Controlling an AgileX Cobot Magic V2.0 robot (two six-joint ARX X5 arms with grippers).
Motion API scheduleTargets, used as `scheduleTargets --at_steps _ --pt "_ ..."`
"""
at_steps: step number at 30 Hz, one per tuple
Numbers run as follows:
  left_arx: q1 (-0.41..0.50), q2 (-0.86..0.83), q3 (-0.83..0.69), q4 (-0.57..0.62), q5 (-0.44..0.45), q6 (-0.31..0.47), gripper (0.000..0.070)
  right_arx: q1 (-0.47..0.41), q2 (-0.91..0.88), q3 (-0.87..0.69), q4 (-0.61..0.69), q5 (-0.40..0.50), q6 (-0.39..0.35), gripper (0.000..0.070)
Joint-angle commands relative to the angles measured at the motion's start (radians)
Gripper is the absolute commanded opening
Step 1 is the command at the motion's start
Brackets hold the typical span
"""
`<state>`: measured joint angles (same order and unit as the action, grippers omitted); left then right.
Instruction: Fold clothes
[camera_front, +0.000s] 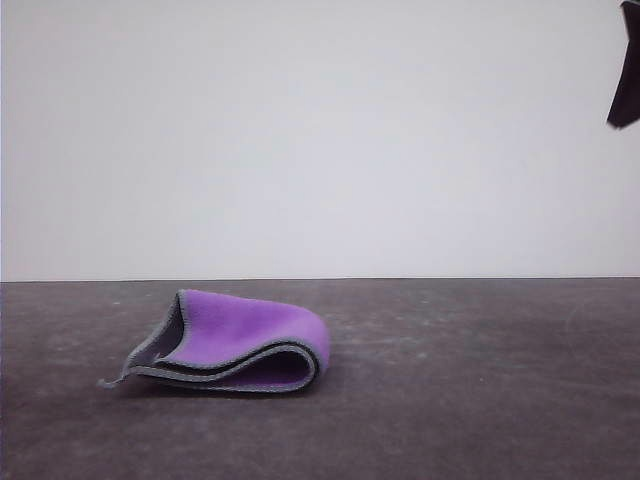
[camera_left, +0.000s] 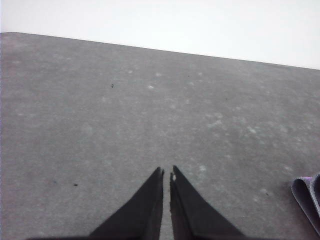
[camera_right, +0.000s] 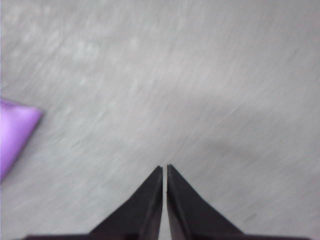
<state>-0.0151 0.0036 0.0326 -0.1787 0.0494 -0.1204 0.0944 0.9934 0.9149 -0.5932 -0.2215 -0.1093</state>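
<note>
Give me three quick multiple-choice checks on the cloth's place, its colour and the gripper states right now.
1. Where does the folded purple soft cloth lie on the dark grey table in the front view?
A. left of centre
B. far right
C. hanging off the front edge

2. What colour is the cloth's stitched edging?
A. red
B. light grey
C. yellow

3. How are the left gripper and right gripper?
A. both wide open
B. one clamped on the cloth
C. both shut and empty

Answers: 1 A, it sits left of the middle. 2 B, a grey rim lines the fold. 3 C, both wrist views show tips together over bare table.
</note>
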Motion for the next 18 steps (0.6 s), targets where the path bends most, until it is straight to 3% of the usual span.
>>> scheduleTargets --at_steps 1,11,18 --pt "0.003 0.0 -0.02 -0.007 -0.005 0.002 0.0022 -0.013 -0.049 -0.015 0.058 0.029 -0.041 0.0009" --pt "0.003 0.0 -0.02 -0.007 -0.005 0.002 0.0022 -0.097 -0.442 -0.344 0.323 0.121 -0.04 0.0009" --pt "0.003 0.0 -0.02 -0.007 -0.005 0.002 0.0022 -0.107 -0.773 -0.617 0.334 0.15 -0.037 0.0009"
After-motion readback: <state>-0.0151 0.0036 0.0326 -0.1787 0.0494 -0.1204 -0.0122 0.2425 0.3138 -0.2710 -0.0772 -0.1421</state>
